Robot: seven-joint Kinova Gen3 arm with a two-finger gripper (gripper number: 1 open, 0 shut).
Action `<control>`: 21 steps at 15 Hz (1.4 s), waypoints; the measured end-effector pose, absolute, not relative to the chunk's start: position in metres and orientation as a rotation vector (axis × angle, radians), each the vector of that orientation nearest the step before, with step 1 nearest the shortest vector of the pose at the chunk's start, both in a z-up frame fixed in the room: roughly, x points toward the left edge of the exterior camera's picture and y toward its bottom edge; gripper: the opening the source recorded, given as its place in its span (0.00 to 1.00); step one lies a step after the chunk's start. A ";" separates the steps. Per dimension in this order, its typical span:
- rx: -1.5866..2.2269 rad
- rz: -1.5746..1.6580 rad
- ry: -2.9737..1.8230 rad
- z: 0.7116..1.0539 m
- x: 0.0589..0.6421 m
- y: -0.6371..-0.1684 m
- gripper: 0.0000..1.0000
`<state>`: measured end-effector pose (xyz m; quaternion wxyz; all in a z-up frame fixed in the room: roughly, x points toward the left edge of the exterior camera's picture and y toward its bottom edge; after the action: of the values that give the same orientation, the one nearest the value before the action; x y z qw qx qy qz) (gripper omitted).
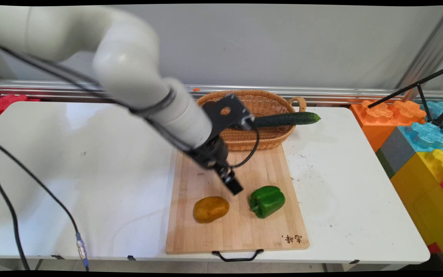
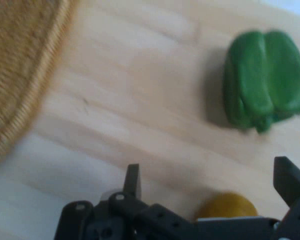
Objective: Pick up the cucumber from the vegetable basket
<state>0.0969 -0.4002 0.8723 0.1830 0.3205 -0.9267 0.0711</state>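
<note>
The gripper hung over the board, its tip above the bare wood between the potato and the pepper and a little toward the board's far end from both. In the hand view its fingers stood wide apart with nothing between them; the potato showed low in the gap, partly hidden behind the black linkage, and the pepper lay beyond, off toward the right finger. Whether the tip touched the board could not be told, but it gripped nothing.

The potato, yellow-brown, lay on the board near its middle, toward the left edge. The pepper, green, lay on the board just right of the potato, the two apart, with bare wood between them.

The basket, woven and oval, stood at the board's far end, its near rim overlapping or touching the board's far edge; in the hand view a curve of its rim filled the upper left corner. A cucumber lay across the basket, its right end sticking out past the basket's right rim over the table. The arm's wrist and black bracket hid the cucumber's left end.

The board lay on the table with its black handle at the table's near edge. Coloured blocks were stacked off the table's right side, well away from the board
</note>
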 end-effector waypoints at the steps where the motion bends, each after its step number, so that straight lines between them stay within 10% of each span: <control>1: 0.882 0.231 -2.621 0.879 0.092 -0.411 1.00; 8: 0.603 0.525 -2.691 0.901 0.064 -0.505 1.00; 21: 0.168 0.691 -2.738 0.836 0.025 -0.616 1.00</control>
<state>0.0254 -0.6162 0.8360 0.1557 0.0586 -0.9561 0.2414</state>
